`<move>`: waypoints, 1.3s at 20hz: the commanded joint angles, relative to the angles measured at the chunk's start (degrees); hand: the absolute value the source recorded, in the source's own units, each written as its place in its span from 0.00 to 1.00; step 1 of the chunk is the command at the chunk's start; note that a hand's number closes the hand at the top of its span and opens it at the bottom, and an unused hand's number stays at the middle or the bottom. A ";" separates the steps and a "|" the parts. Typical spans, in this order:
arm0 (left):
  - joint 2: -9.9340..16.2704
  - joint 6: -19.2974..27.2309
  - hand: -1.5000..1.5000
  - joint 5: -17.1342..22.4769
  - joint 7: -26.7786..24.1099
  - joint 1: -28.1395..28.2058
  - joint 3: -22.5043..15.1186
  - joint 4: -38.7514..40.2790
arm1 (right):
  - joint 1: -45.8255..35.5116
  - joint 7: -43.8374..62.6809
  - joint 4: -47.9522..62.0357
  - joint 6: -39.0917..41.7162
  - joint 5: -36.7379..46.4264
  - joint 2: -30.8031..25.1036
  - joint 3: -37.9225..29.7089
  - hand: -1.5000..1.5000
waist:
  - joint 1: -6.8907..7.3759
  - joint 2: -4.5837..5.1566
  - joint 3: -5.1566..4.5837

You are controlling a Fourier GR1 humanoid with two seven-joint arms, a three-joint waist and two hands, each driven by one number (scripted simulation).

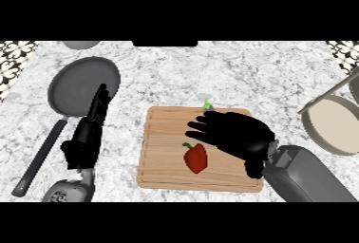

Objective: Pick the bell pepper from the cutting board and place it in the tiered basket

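red pepper [196, 158] lying on the board [163, 142], a little below its middle, long axis running up and down the board, green stem at the far end tipped toward the board's left edge. just to the pepper's right and slightly beyond it, right robot hand [235, 134] spread over the board, fingers straight and splayed, pointing left, holding nothing; fingertips close to the stem end but whether touching cannot be told. clearly the nearer hand for the pick, needing a short move toward the board's near left. left robot hand [98, 105] off the board's left edge, well apart from the pepper, fingers straight, resting over the pan [70, 85], empty.

board pale wood, rectangular, straight grain. pepper glossy, tapered, narrower at the near end. pan round, grey, matte, with a long dark handle. table [210, 71] white-grey marble, veined. small green thing [207, 103] at the board's far edge, too small to name. basket [336, 126] off the board's right side: cream round tray with a thin metal frame, only partly in view.
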 commanded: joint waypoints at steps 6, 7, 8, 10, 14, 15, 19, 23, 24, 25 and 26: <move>-2.13 0.62 0.50 -2.90 1.33 0.16 -0.24 -0.56 | 2.95 -6.10 4.37 -3.69 5.11 3.63 0.41 0.00 | -0.02 -0.02 0.00; -1.27 -1.40 0.50 -0.91 0.25 -1.52 2.15 1.91 | 1.34 -5.89 5.62 -2.70 5.93 5.26 -0.09 0.00 | -0.04 0.00 -0.01; -2.09 -0.90 0.50 -2.16 0.81 -3.96 1.40 2.78 | 1.28 -6.19 6.61 -2.96 6.36 5.96 0.03 0.00 | -0.09 0.01 0.00; -1.81 -2.32 0.50 -0.31 -3.48 -3.16 2.96 6.67 | 1.25 -3.27 5.04 0.13 6.94 8.34 1.41 0.00 | -0.17 0.03 -0.02; -2.51 -1.96 0.50 -1.48 -2.44 -3.67 3.32 5.53 | 3.82 -6.78 6.55 -1.83 9.59 6.78 0.15 0.00 | -0.19 0.00 -0.01; -2.03 -1.32 0.50 -3.02 4.61 -0.32 0.66 -4.23 | 5.02 -3.37 2.05 1.57 9.44 8.25 1.30 0.00 | -0.08 -0.12 0.00; -0.24 -4.88 0.50 0.23 -1.07 1.48 4.14 -1.48 | -1.18 -6.91 12.48 -2.08 11.05 10.49 -2.20 0.00 | 0.21 0.02 -0.01; -2.80 -3.05 0.50 -2.83 1.83 -0.82 2.10 -0.25 | 3.55 -2.61 7.36 0.43 13.73 14.32 1.22 0.00 | -0.14 -0.05 -0.01; -2.00 -4.47 0.50 -0.78 -2.79 -0.57 4.47 3.76 | 0.73 -5.75 11.13 -0.18 14.01 12.05 -0.70 0.00 | -0.08 0.01 -0.01; -3.12 -3.18 0.50 -2.97 0.70 -1.27 2.68 1.06 | 2.62 -5.75 8.88 0.25 14.45 12.28 -0.65 0.00 | -0.13 -0.03 -0.01; -3.25 -3.02 0.50 -2.47 -2.16 -0.34 3.29 3.12 | 2.04 -6.05 15.39 -5.57 15.14 14.68 -0.18 0.00 | 0.00 0.03 0.00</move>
